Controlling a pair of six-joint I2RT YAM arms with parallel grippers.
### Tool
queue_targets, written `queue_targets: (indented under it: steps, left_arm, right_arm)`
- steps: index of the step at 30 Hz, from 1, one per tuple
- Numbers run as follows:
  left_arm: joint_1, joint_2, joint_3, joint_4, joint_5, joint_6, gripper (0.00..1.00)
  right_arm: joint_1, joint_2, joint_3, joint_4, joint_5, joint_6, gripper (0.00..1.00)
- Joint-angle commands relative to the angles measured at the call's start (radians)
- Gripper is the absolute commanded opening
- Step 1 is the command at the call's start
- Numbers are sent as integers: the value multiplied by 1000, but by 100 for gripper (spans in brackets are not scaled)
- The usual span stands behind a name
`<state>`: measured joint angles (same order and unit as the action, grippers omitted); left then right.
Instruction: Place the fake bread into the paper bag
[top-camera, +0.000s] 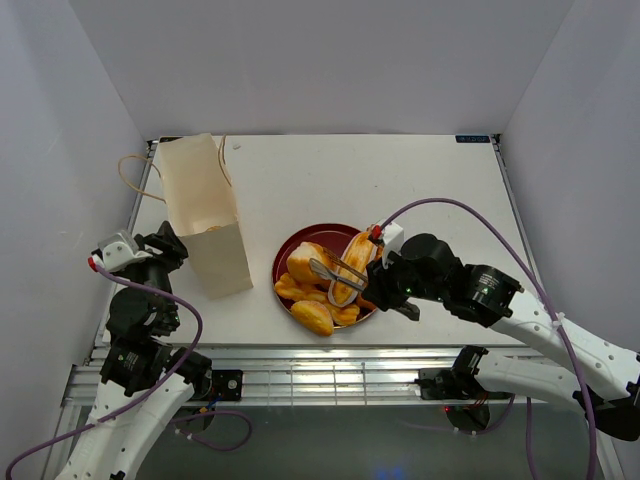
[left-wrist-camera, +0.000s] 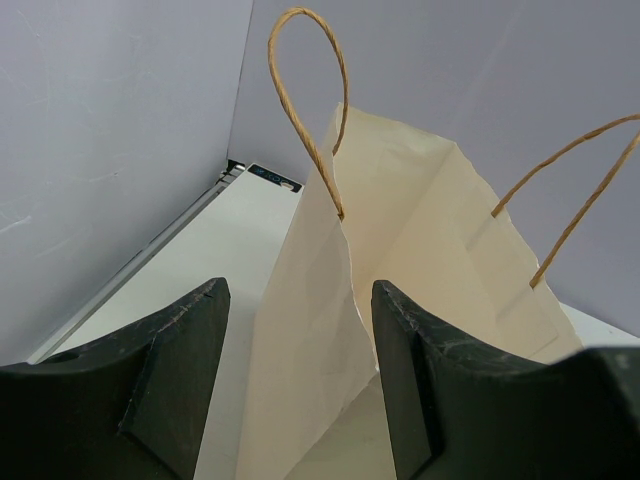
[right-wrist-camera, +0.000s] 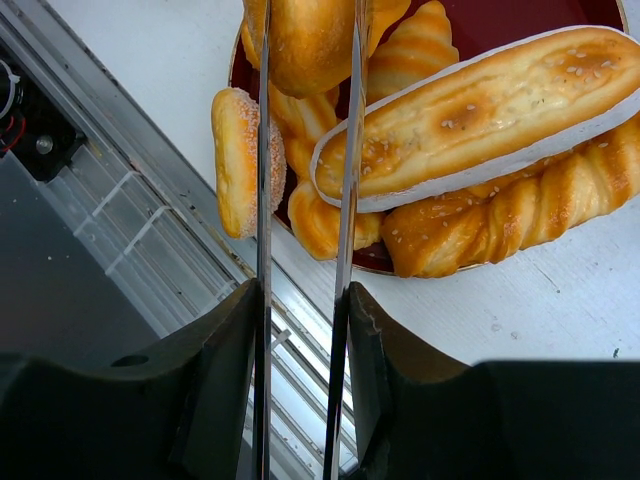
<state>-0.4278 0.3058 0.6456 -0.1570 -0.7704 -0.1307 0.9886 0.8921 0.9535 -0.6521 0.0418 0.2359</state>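
Note:
The fake bread lies piled on a dark red plate (top-camera: 335, 231): a round bun (top-camera: 305, 262), a long cream-striped loaf (top-camera: 353, 262), an oval roll (top-camera: 312, 318). In the right wrist view I see the bun (right-wrist-camera: 305, 40), loaf (right-wrist-camera: 480, 110), braid (right-wrist-camera: 510, 215), oval roll (right-wrist-camera: 238, 160) and croissant (right-wrist-camera: 420, 45). My right gripper (top-camera: 383, 275) (right-wrist-camera: 300, 295) is shut on metal tongs (top-camera: 330, 272) (right-wrist-camera: 350, 150), whose arms flank the bun. The paper bag (top-camera: 205, 215) (left-wrist-camera: 400, 250) stands open at the left. My left gripper (top-camera: 168, 245) (left-wrist-camera: 300, 290) is open, with the bag's near edge between the jaws.
The plate (right-wrist-camera: 470, 25) sits close to the table's near edge, with the metal rail (right-wrist-camera: 150, 210) just beyond it. White enclosure walls stand close on the left, back and right. The bag's string handles (left-wrist-camera: 310, 110) rise above its rim.

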Motion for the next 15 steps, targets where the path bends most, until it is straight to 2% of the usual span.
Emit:
queue_targets:
  steps: [1,15]
  left_arm:
    - [-5,-7,0,-3,5,2,70]
    - [-5,-5,0,-3,5,-1,69]
  right_arm:
    - [2,-7,54,65,0,5,8]
    - [2,-13,224,54,79,-15,8]
